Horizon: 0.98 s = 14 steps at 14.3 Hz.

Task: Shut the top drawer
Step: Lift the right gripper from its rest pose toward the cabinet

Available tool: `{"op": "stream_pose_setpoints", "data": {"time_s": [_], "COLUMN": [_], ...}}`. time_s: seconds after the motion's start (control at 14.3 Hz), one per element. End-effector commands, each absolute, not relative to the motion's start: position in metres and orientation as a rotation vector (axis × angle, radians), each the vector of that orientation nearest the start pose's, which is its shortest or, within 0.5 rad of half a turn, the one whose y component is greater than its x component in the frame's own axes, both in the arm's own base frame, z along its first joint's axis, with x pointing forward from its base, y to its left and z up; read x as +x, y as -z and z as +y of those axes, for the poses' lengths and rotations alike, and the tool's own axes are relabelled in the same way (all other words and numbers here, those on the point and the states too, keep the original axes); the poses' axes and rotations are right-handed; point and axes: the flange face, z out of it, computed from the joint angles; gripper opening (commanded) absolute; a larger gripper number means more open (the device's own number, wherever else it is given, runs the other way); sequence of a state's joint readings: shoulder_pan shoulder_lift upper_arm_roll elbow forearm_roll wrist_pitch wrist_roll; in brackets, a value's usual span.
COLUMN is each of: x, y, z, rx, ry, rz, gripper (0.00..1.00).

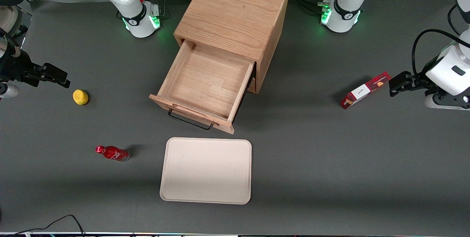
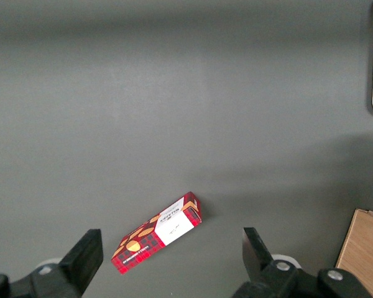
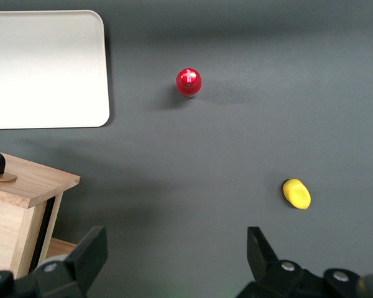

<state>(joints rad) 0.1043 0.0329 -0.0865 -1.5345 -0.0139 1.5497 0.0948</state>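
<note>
Dark grey table (image 1: 330, 163). Gripper (image 1: 55, 76) hovering with fingers spread, holding nothing; top drawer (image 1: 205, 82) pulled far out, well apart sideways toward the parked arm's end, handle (image 1: 191, 122) facing the front camera.

Lit evenly and softly from overhead; sharp throughout, without blur. Soft shadows beside the cabinet (image 1: 235, 24) and under the top drawer (image 1: 203, 82). Tray (image 3: 43, 68) washed out to near white in the right wrist view. Gripper (image 1: 55, 77) dark, little detail.
</note>
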Motion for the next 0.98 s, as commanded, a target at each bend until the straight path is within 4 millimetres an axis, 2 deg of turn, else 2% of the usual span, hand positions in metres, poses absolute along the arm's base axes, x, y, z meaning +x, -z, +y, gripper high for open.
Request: {"op": "stream_pose_setpoints", "data": {"time_s": [0.0,0.21,0.28,0.35,0.49,0.56,0.7,0.91], "x": [0.57,0.569,0.567,0.566,0.568,0.571,0.575,0.582], "y": [-0.619,-0.617,-0.615,-0.617,-0.616,-0.621,-0.629,-0.636], "z": [0.013,0.022,0.03,0.047,0.056,0.062,0.084,0.13], "rx": [-3.142,-3.138,-3.117,-3.069,-3.057,-3.05,-3.028,-2.984], "ry": [-0.043,-0.06,-0.087,-0.088,-0.086,-0.068,-0.062,-0.098], "rz": [0.039,0.021,-0.001,-0.039,-0.091,-0.178,-0.312,-0.527], "gripper": [1.0,1.0,1.0,1.0,1.0,1.0,1.0,1.0]}}
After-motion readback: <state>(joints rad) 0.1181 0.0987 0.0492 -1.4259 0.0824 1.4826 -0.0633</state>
